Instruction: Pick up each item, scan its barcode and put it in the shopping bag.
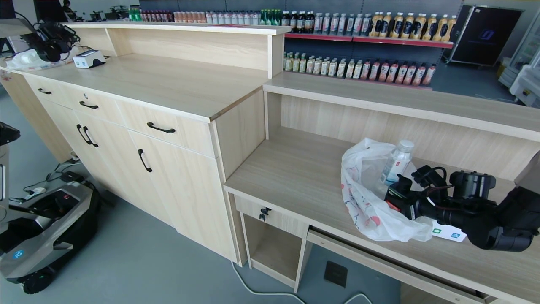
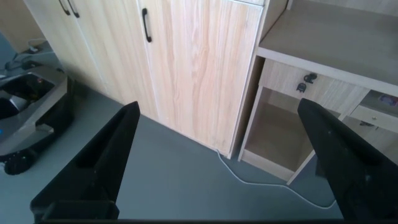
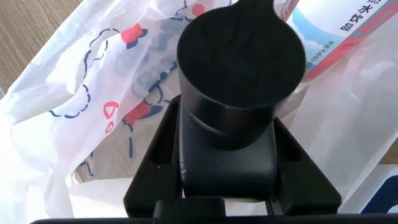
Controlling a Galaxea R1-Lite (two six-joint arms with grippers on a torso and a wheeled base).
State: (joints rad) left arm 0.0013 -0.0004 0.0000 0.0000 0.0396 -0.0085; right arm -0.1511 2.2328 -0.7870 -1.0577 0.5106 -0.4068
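Shopping bag (image 1: 371, 211): white plastic with red and blue print, lying crumpled on the low desk (image 1: 295, 173), mouth facing the right arm.

Bottle (image 1: 395, 165): clear, white cap, white label. It stands roughly upright at the far side of the bag. The cap is above the plastic and the lower body shows through it. Whether it sits fully inside the bag I cannot tell. In the right wrist view its label (image 3: 339, 28) lies just beside the printed plastic (image 3: 93, 93).

Right gripper (image 1: 396, 196): at the bag's mouth, touching or just short of the plastic, below the bottle's label. Whether it is open or closed on anything I cannot tell. The wrist view there has a black cylindrical piece (image 3: 239, 68) on a black block in front of the bag.

Left gripper (image 2: 211, 162): well apart from the bag, over the grey floor beside the cabinet doors. Its two dark fingers (image 2: 93, 168) are spread wide with nothing between them.

White box (image 1: 449, 233) with a green and a blue square: on the desk, just beside the bag on the near side, under the right arm.

Small white device (image 1: 88, 59): on the tall counter, far from the bag. Shelves of drinks (image 1: 358, 25) stand behind the bag's counter.
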